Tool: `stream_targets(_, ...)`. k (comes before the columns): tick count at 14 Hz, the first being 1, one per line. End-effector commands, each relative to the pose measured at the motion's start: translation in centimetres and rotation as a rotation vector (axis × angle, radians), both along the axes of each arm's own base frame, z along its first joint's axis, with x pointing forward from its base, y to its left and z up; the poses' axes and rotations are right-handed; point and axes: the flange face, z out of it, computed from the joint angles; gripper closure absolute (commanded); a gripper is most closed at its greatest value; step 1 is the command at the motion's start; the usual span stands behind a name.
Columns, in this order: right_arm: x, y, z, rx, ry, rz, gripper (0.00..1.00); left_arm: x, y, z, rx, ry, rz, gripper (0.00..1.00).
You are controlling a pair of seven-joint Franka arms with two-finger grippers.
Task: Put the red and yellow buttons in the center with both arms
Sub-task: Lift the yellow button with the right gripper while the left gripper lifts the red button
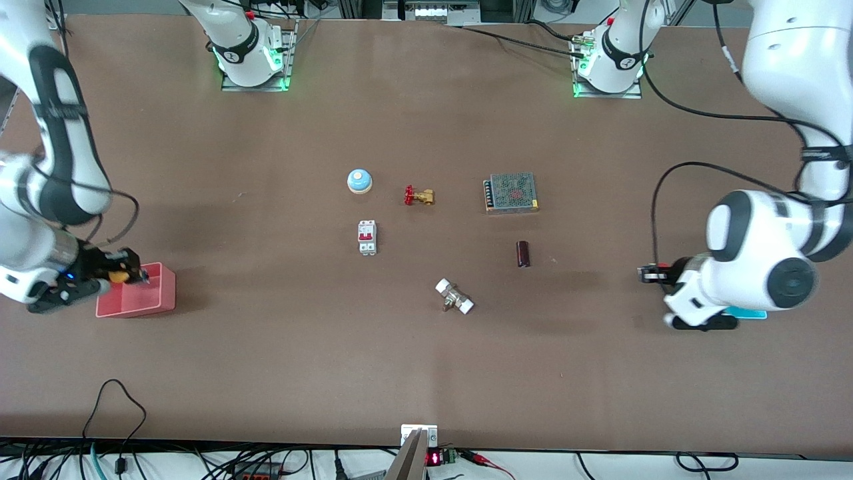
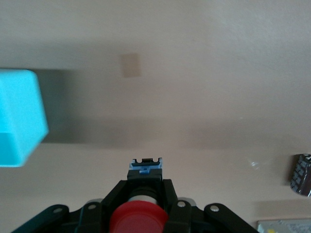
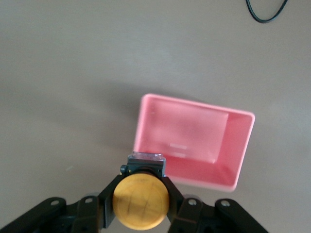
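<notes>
My right gripper (image 1: pixel 130 272) is shut on the yellow button (image 1: pixel 120 275) and holds it over the rim of a pink bin (image 1: pixel 156 303) at the right arm's end of the table. In the right wrist view the yellow cap (image 3: pixel 141 202) sits between the fingers of the right gripper (image 3: pixel 141 187), above the pink bin (image 3: pixel 194 141). My left gripper (image 1: pixel 645 273) is shut on the red button (image 1: pixel 658 268) over bare tabletop beside a cyan bin (image 1: pixel 750 313). In the left wrist view the red cap (image 2: pixel 140 221) fills the left gripper (image 2: pixel 145 183). The brown table centre (image 1: pixel 426 347) holds several things.
Around the middle lie a blue dome bell (image 1: pixel 359 181), a white breaker (image 1: pixel 367 237), a red-handled brass valve (image 1: pixel 418 195), a mesh-topped power supply (image 1: pixel 511 193), a dark cylinder (image 1: pixel 523 254) and a white-ended fitting (image 1: pixel 454 297). The cyan bin (image 2: pixel 19 116) shows in the left wrist view.
</notes>
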Motion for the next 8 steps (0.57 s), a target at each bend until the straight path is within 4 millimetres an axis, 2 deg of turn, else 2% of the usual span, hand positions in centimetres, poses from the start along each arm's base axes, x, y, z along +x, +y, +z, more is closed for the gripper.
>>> stream_targets(1, -2.7, 5.9, 5.0, 0.003, 0.056, -0.074, 0.62, -1.9, -1.7, -3.4, 0.006, -0.021, 0.025, 0.65)
stream_targets(3, -3.7, 11.8, 5.1, -0.004, 0.057, -0.145, 0.62, -2.6, -1.5, -4.7, 0.012, -0.017, 0.022, 0.65)
stream_targets(5, -4.8, 18.5, 4.1, -0.014, 0.034, -0.204, 0.62, -3.5, -1.6, -6.0, 0.015, 0.01, 0.017, 0.65)
stream_targets(7, -6.3, 24.1, 1.6, -0.005, -0.007, -0.259, 0.62, -4.1, -1.7, -7.2, 0.013, -0.001, 0.017, 0.65)
stream_targets(8, -7.1, 25.9, 0.1, 0.002, -0.035, -0.268, 0.62, -4.4, -1.7, -7.7, 0.01, -0.005, 0.018, 0.65)
